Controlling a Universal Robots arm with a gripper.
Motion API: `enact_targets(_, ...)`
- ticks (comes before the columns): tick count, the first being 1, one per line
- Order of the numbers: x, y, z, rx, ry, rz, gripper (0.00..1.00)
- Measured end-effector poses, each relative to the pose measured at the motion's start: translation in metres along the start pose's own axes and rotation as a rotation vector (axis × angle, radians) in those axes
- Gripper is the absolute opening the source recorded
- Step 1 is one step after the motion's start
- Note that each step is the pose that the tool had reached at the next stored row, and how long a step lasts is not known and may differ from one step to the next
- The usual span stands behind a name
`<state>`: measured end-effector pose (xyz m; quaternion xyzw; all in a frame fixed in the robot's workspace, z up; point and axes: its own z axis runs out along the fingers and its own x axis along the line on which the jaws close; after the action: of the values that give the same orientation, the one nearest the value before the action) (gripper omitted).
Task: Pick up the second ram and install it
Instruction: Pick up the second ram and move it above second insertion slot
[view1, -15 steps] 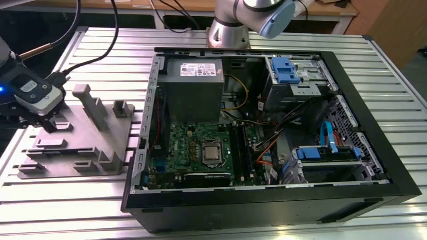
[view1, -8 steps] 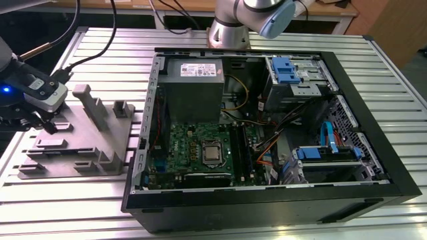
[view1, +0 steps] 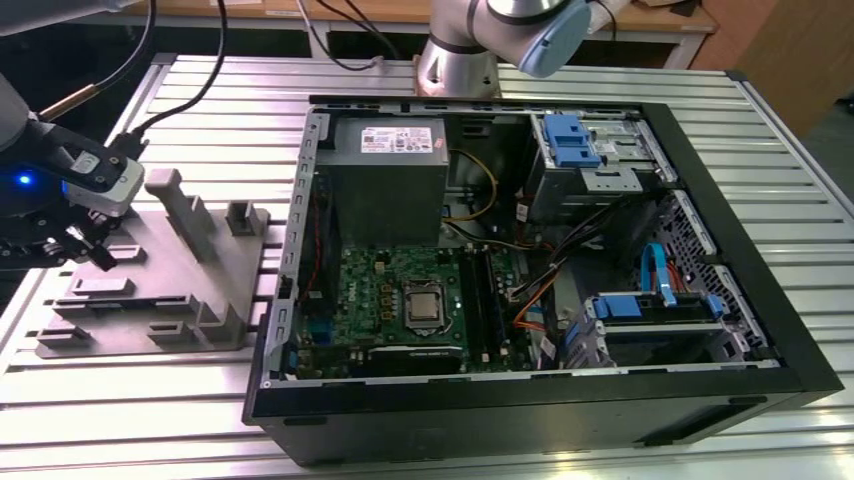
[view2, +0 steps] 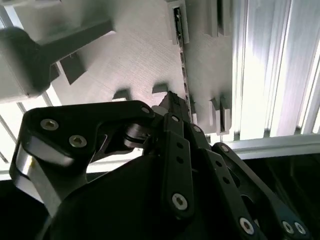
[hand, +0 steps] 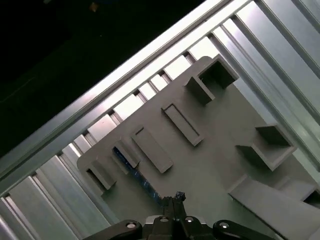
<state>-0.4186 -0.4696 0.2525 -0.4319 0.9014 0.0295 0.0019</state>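
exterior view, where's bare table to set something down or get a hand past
Bare table slats lie nearer the camera than the grey fixture plate, at the exterior view's left of the computer case. A narrower strip runs along the case on the exterior view's right. Crowded: the plate, with the gripper over it, and the case interior.

Bench carries two things. The open computer case sits toward the exterior view's right. The holder plate lies just beside it, toward the exterior view's left.

Inside the case, the motherboard lies on the floor. The power supply stands behind it, with the drive cage further right.

Second ram lies in a slot on the plate, with the claw at one end of it.
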Motion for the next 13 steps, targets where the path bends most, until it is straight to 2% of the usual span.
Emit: enact_targets(13,0.0002,-0.0004,0.0077,-0.0068,0.0122,-0.235,0.1)
